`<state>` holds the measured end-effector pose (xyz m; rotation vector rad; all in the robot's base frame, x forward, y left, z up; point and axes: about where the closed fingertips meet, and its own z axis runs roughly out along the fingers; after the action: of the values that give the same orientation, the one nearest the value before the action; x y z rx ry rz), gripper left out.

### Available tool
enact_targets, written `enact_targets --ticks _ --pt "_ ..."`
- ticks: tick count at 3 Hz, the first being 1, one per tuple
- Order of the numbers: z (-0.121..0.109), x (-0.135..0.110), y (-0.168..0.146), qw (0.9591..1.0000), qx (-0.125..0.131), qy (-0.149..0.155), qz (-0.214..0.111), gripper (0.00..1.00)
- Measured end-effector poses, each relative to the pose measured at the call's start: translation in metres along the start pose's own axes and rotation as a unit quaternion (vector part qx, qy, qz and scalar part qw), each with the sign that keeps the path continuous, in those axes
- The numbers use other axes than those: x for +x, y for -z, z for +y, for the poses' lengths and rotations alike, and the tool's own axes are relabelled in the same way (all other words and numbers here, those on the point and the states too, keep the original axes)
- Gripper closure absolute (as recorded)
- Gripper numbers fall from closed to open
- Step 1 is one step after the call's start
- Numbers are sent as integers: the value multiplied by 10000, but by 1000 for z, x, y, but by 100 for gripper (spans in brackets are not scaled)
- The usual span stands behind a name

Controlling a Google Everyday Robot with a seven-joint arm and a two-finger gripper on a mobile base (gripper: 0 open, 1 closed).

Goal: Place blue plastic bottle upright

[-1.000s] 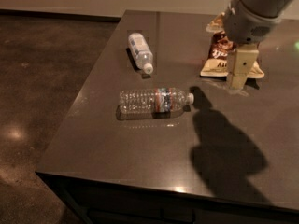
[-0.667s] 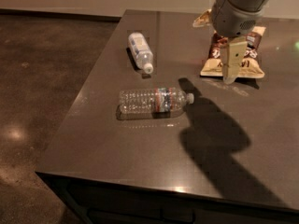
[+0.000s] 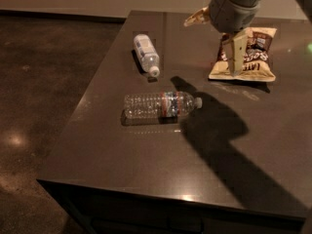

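The blue plastic bottle [image 3: 146,54] lies on its side at the far left of the dark table [image 3: 122,169], its white cap pointing toward the front. My gripper [image 3: 234,57] hangs from the grey arm at the upper right, above the left edge of a chip bag [image 3: 253,57]. It is well to the right of the bottle and holds nothing that I can see.
A longer clear ribbed bottle [image 3: 161,105] with a red-and-blue label band lies on its side in the middle of the table, cap to the right. The arm's shadow falls across the table's right front. The table's left edge drops to a dark floor [image 3: 44,82].
The arm and gripper have moved left across the chip bag, toward the bottles. Neither bottle has moved.
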<state>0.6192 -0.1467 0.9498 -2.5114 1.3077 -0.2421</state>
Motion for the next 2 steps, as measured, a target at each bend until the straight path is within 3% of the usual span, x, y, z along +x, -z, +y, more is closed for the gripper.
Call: enact_targets --ticks 1,2 --pt "-12 -5 -6 9977 -44 651 -158 0" --pt "-20 -8 -13 9922 -150 1215 -220 0"
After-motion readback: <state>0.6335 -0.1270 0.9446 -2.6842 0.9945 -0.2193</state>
